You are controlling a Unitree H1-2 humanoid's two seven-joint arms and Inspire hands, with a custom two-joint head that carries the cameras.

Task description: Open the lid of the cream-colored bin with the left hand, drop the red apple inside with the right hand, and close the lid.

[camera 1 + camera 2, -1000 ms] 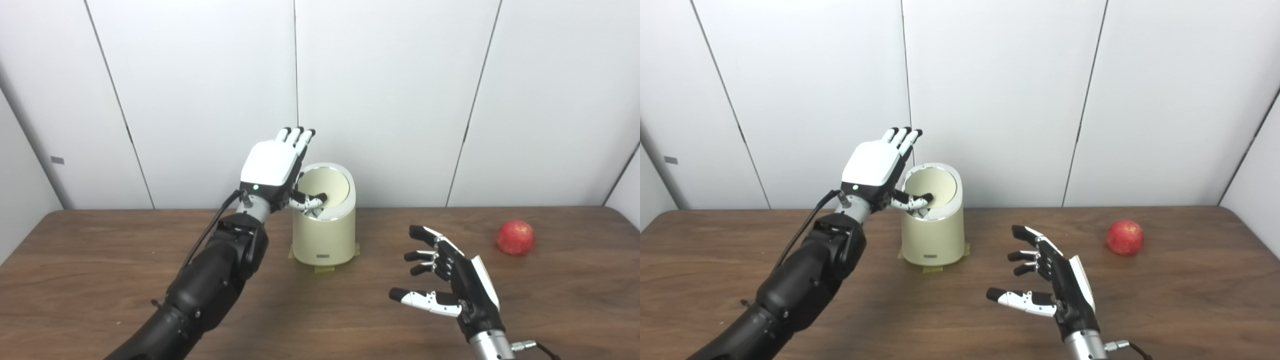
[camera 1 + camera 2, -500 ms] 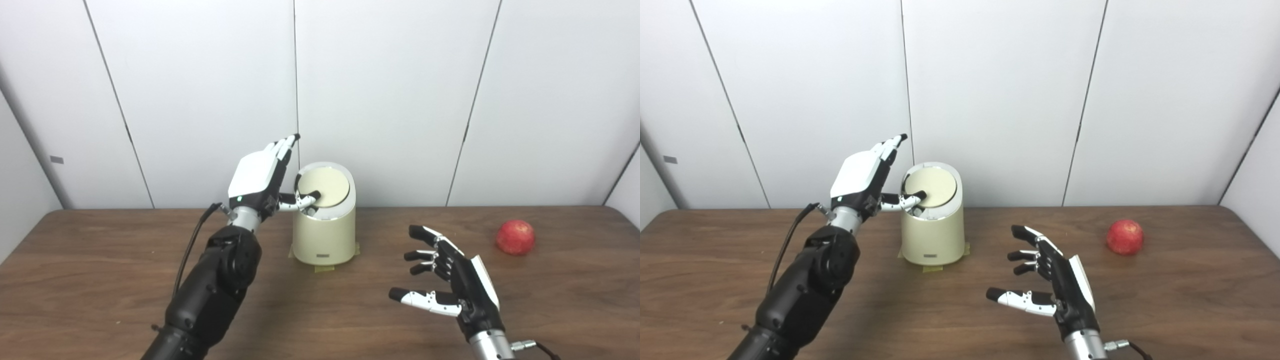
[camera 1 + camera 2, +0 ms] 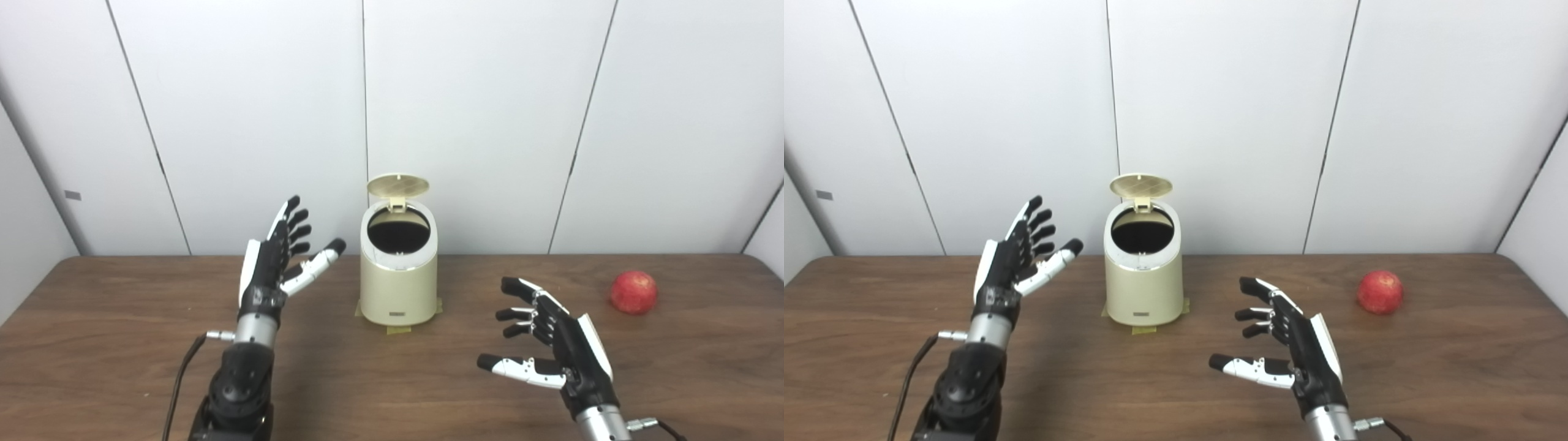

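Left eye view: smooth cream cylindrical bin stands mid wood-grain worktop, round lid upright, round red apple far right, left robot hand and right robot hand splayed, empty.

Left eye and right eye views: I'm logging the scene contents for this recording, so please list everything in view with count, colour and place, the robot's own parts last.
bin: one, cream-coloured, upright near the table's back edge, centre; dark opening on top
lid: one, cream, flipped up behind the bin's opening
tape: yellowish pieces under the bin's base
apple: one, red, on the table at far right, untouched
table: one, dark brown wood, across the foreground
wall: white panels with dark seams, behind the table
left hand: one, black and white, open, raised left of the bin, not touching it
right hand: one, black and white, open, above the table between bin and apple
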